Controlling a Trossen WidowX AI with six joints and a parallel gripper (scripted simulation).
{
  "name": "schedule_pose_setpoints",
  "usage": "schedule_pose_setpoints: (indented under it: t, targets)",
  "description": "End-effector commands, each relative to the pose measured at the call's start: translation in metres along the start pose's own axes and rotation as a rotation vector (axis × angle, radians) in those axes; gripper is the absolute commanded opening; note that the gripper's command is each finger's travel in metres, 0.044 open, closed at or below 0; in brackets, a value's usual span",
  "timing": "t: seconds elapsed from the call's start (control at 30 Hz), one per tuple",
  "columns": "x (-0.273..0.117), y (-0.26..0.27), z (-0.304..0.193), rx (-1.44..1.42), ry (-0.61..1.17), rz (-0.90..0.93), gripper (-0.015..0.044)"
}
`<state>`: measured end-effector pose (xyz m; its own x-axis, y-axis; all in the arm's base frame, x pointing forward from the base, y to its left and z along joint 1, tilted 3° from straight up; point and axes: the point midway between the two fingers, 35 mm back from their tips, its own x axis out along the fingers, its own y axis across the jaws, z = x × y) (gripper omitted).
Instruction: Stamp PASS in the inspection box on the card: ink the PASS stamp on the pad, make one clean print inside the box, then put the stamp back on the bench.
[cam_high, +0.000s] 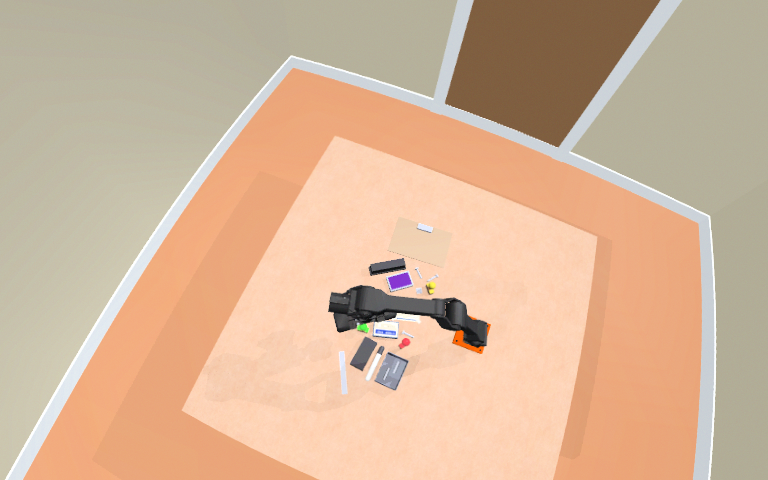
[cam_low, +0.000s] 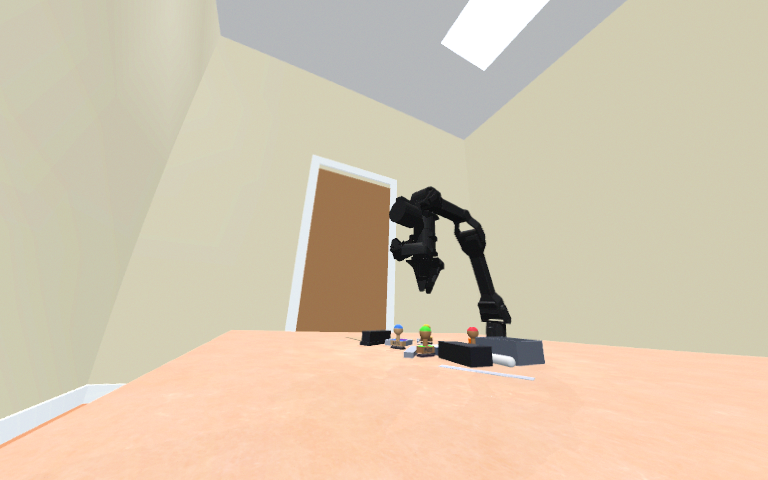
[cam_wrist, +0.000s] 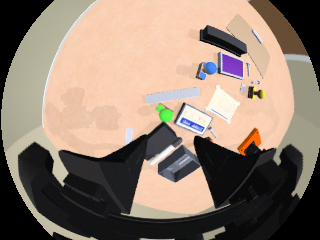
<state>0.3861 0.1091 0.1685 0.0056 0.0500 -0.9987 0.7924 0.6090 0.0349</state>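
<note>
My gripper is open and empty, high above the bench. Below it the green-topped stamp stands upright beside a white box with a blue label. The purple ink pad lies open. The cream card lies between them, partly under the arm in the top view; its fine marks are too small to read. Blue, red and yellow stamps stand around. Stamp lettering is unreadable.
A grey bar lies beside the green-topped stamp. A black block, a white marker, a grey tray and a pale strip lie nearby. A long black holder and a tan board lie past the pad.
</note>
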Motion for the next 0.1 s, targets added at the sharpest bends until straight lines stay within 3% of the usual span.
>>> schedule_pose_setpoints:
  t: [0.0,0.07]
  targets:
    - [0.0,0.0,0.0,0.0,0.0,0.0,0.0262]
    - [0.0,0.0,0.0,0.0,0.0,0.0,0.0262]
